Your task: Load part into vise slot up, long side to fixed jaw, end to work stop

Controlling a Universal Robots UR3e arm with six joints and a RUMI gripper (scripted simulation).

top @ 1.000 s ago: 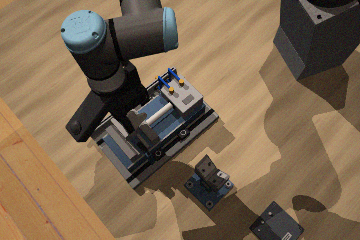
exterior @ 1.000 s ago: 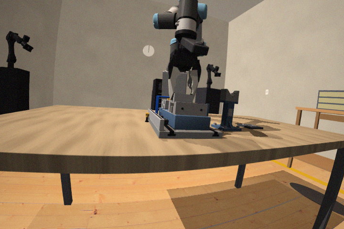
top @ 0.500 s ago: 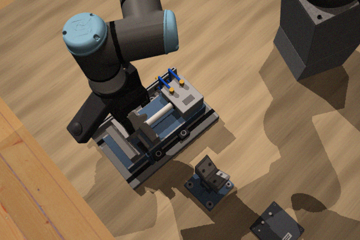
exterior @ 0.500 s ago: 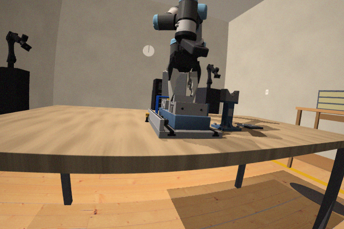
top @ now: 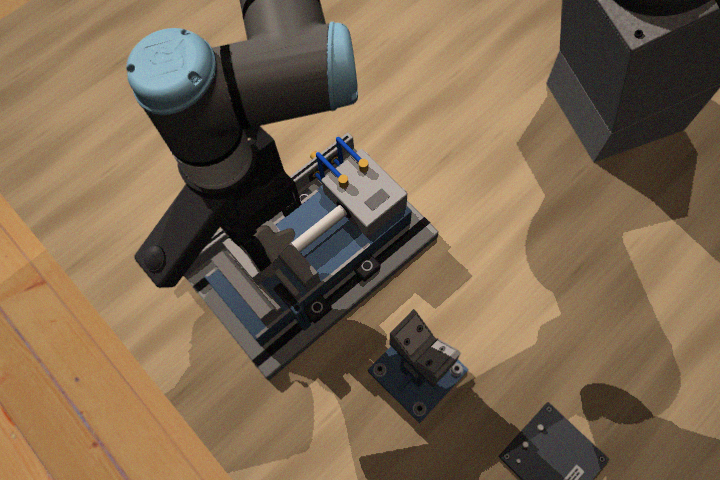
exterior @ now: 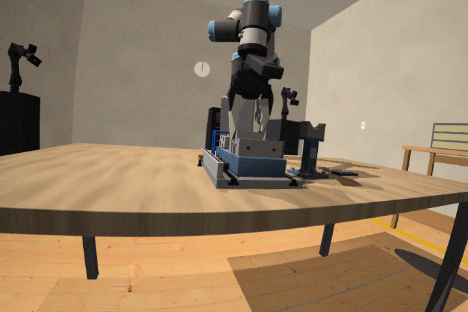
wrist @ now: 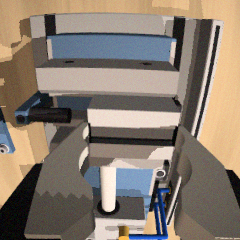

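The black-and-grey two-finger claw (top: 265,270) (exterior: 249,134) (wrist: 131,123) grips the grey rectangular block (exterior: 247,135) (wrist: 135,113) over the blue-and-grey metal vise (top: 346,246) (exterior: 258,166) (wrist: 110,49).
The block is between the jaws, apart from the black cylindrical work stop (wrist: 50,115); whether its slot faces up, I cannot tell.

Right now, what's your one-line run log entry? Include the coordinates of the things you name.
Hand (top: 262,271) (exterior: 249,132) (wrist: 131,123): shut on part (exterior: 248,135) (wrist: 135,119) | location: at vise (top: 233,302) (exterior: 260,167) (wrist: 110,79) | V-block (top: 410,335) (exterior: 311,130): unoccupied | seating: unclear

Grey walls, 1 round clock (exterior: 201,69), plank floor (exterior: 160,268), yellow line (exterior: 418,238).
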